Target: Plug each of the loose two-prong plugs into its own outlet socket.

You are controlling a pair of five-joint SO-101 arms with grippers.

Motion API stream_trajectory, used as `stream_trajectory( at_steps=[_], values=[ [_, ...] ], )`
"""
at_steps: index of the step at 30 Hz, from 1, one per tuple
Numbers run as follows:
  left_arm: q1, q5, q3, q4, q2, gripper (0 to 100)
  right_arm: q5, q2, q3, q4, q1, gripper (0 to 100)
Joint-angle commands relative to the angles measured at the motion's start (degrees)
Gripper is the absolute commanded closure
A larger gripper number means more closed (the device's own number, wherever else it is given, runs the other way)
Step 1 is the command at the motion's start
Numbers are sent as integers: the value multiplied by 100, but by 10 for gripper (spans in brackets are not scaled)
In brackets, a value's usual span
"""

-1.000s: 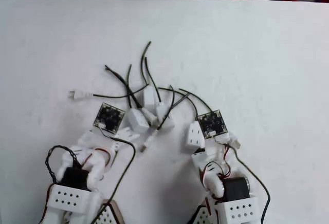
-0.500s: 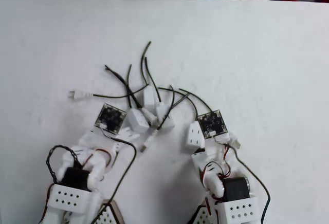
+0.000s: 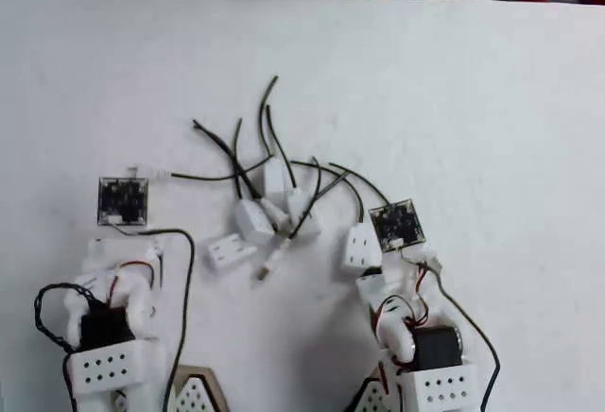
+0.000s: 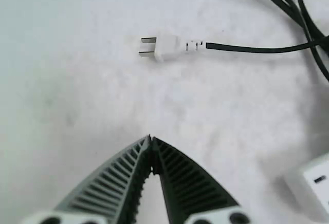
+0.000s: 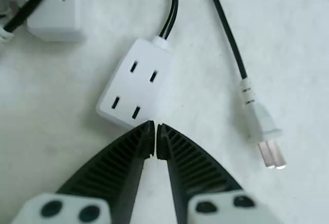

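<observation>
A loose white two-prong plug [image 4: 162, 45] on a black cord lies on the table just ahead of my left gripper [image 4: 150, 142], which is shut and holds nothing. In the high view this plug [image 3: 133, 173] peeks out beside the left arm's camera board. My right gripper [image 5: 153, 130] is shut and empty, its tips almost touching the end of a white outlet block [image 5: 134, 82]. A second plug [image 5: 260, 122] lies beside that block with its prongs pointing back toward the arm. The same outlet block [image 3: 359, 246] sits by the right arm in the high view.
Several more white outlet blocks [image 3: 253, 219] and tangled black cords [image 3: 236, 152] lie mid-table between the arms. One block [image 3: 231, 249] rests apart, nearer the front, with a small plug [image 3: 267, 266] next to it. A block's corner [image 4: 312, 181] is beside the left gripper.
The left arm has swung left, away from the cluster of blocks and over toward the far-left plug, uncovering one block. The right arm has hardly moved.
</observation>
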Motion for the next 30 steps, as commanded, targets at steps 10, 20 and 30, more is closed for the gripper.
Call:
stream_trajectory(
  at_steps=[10,20,30],
  values=[
    [-92,-44,-79,-35,-84,976,-844,866,-2224,-286,-1490,981],
    [-92,-62,-79,-35,-84,976,-2330,5771,-4765,-251,-2809,882],
    [-92,-62,-70,-35,-84,976,-3701,8673,-6338,-286,-3477,823]
  ],
)
